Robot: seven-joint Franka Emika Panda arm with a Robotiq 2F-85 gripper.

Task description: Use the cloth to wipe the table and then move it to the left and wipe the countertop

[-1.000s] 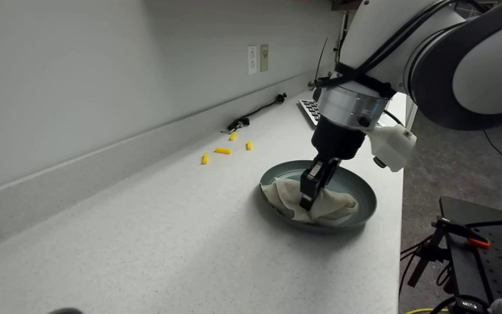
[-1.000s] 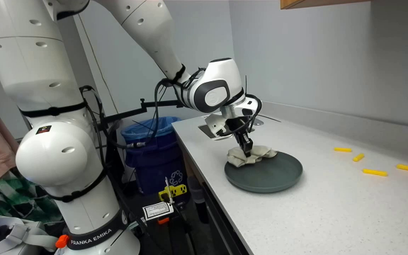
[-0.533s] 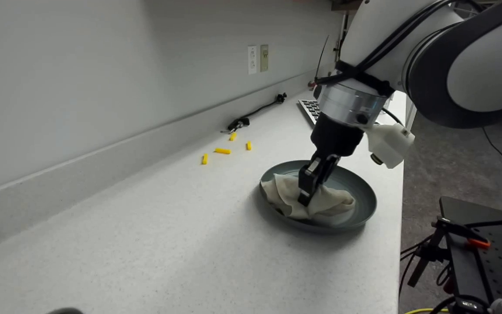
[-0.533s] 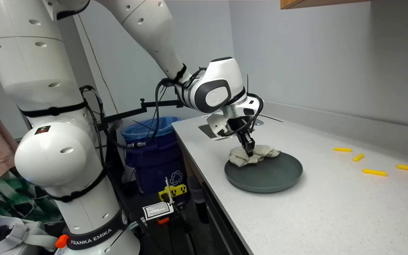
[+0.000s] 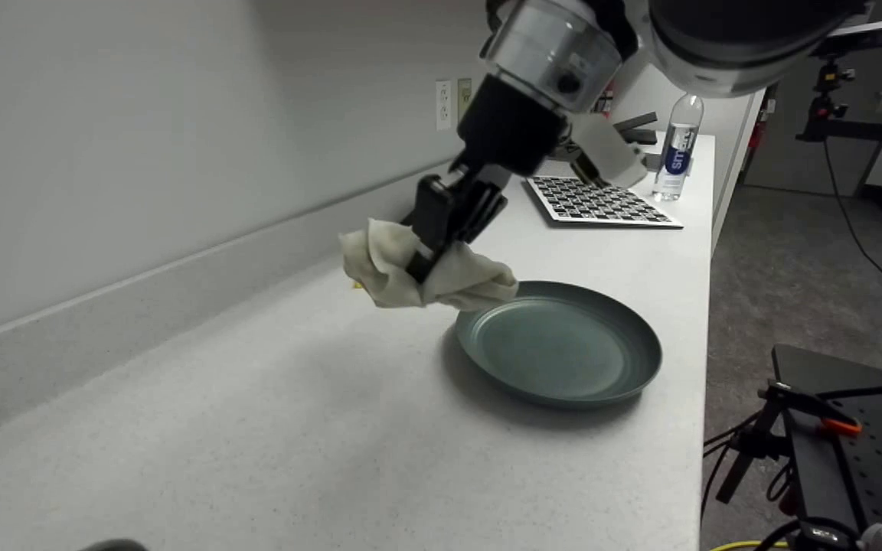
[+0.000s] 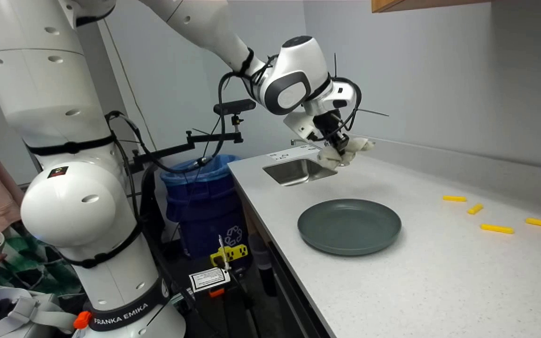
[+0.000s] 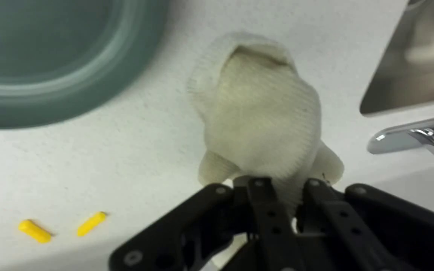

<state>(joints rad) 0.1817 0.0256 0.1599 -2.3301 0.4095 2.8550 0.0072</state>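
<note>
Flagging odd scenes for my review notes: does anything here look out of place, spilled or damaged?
Only the yellow sticks look slightly untidy, scattered at differing angles on the white countertop. The plate sits flat; no spill or damage shows.

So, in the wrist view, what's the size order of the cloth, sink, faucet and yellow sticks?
1. Cloth, seen closest up
2. Sink, counting only what shows
3. Faucet, likewise cut off
4. Yellow sticks; the two whole ones look about alike
</note>
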